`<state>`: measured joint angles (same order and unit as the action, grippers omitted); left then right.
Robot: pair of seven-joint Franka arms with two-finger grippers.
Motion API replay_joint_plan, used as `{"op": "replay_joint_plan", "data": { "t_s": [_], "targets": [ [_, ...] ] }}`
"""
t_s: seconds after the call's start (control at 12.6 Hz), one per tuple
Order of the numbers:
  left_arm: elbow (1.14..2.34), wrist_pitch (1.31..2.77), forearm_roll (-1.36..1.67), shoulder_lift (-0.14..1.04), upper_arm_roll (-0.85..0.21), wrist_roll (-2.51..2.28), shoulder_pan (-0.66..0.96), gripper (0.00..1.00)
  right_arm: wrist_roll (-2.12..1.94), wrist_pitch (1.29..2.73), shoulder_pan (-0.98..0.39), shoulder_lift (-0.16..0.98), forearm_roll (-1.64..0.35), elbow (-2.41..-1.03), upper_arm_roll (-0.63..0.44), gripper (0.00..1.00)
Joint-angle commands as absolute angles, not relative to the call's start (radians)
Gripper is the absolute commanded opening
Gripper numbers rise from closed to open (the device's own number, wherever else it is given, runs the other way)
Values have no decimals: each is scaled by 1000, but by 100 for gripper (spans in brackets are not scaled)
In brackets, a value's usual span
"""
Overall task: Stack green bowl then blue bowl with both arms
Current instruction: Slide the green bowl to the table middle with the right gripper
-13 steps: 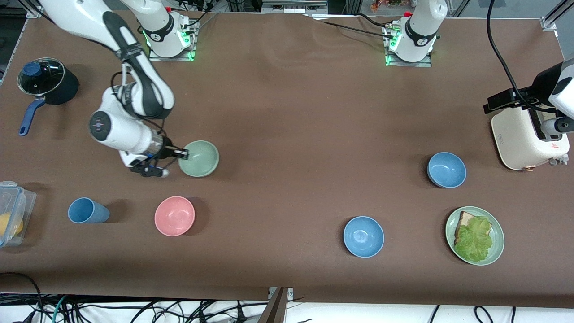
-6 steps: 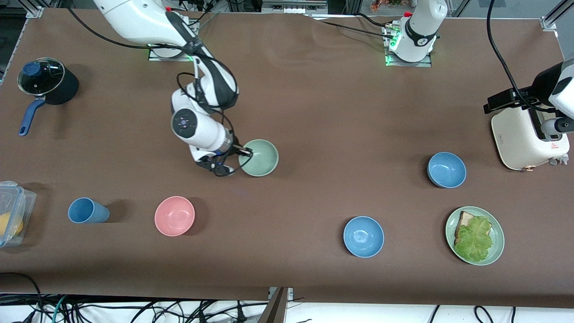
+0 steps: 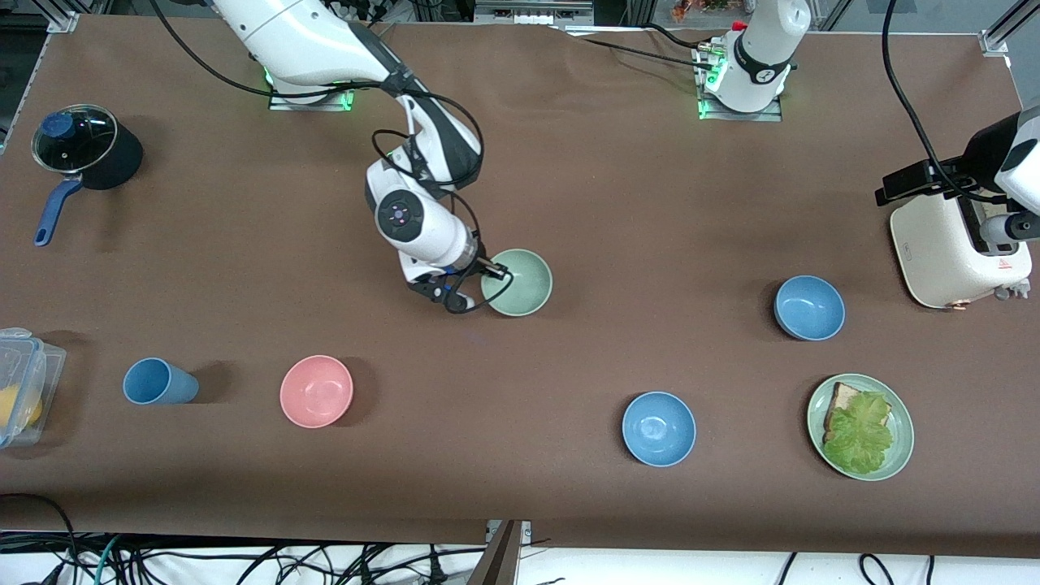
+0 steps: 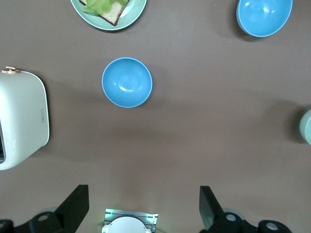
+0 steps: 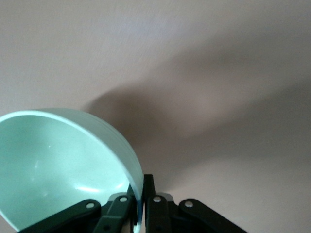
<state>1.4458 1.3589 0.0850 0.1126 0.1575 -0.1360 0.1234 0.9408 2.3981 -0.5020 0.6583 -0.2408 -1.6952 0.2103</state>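
My right gripper [image 3: 490,276] is shut on the rim of the pale green bowl [image 3: 520,282] and holds it just over the middle of the table. In the right wrist view the fingers pinch the bowl's wall [image 5: 58,165] at the gripper [image 5: 141,191]. Two blue bowls stand toward the left arm's end: one [image 3: 809,307] beside the toaster and one [image 3: 659,428] nearer the front camera. My left gripper [image 4: 142,196] is open and empty, high over the toaster end. Its view shows both blue bowls [image 4: 127,82] [image 4: 264,15] and the green bowl's edge [image 4: 307,126].
A white toaster [image 3: 959,244] and a green plate [image 3: 894,455] with bread and lettuce are at the left arm's end. A pink bowl [image 3: 316,391], a blue cup [image 3: 158,381], a black pot [image 3: 85,146] and a clear container [image 3: 20,386] are at the right arm's end.
My right arm has carried the green bowl from the right arm's end to the table's middle. The left arm has not moved.
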Motion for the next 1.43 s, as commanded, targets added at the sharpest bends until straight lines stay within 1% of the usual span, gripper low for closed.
{"op": "replay_joint_plan", "data": {
  "t_s": [0.0,0.16,0.32,0.4,0.48,0.55,0.63,0.71,0.87,0.95,1.03,1.19,1.27,1.35],
  "targets": [
    [1422,1380,103,126,164,-123,114,100,969,2407,-552,718,-252,-1623,206,0],
    [1430,1439,80,141,170,-121,106,100,974,2443,-595,742,-252,-1609,206,0],
    [1459,1501,68,147,181,-108,72,100,970,2453,-603,755,-252,-1608,206,0],
    [1479,1523,67,149,213,-38,66,100,968,2453,-604,756,-250,-1608,206,0],
    [1489,1555,69,162,253,41,66,100,968,2451,-604,759,-250,-1608,204,17],
    [1520,1592,77,182,285,95,64,100,972,2451,-603,759,-250,-1608,204,49],
    [1579,1635,80,183,304,113,64,100,965,2453,-603,758,-249,-1606,204,87],
    [1636,1701,74,189,305,114,63,100,954,2453,-603,755,-242,-1605,204,100],
    [1710,1831,71,222,304,114,64,100,951,2435,-592,749,-242,-1559,202,100],
    [1750,1876,69,225,304,112,66,100,948,2398,-588,739,-238,-1531,198,100],
    [1791,1888,69,227,304,112,66,100,948,2340,-578,735,-226,-1485,192,100],
    [1836,1888,68,251,304,112,78,100,867,2182,-531,733,-132,-1421,179,100],
    [1839,1893,67,265,304,113,87,100,771,2113,-494,720,-85,-1404,179,100],
    [1859,1938,66,284,304,133,87,100,670,2068,-461,686,-51,-1404,178,100]
  ]
}}
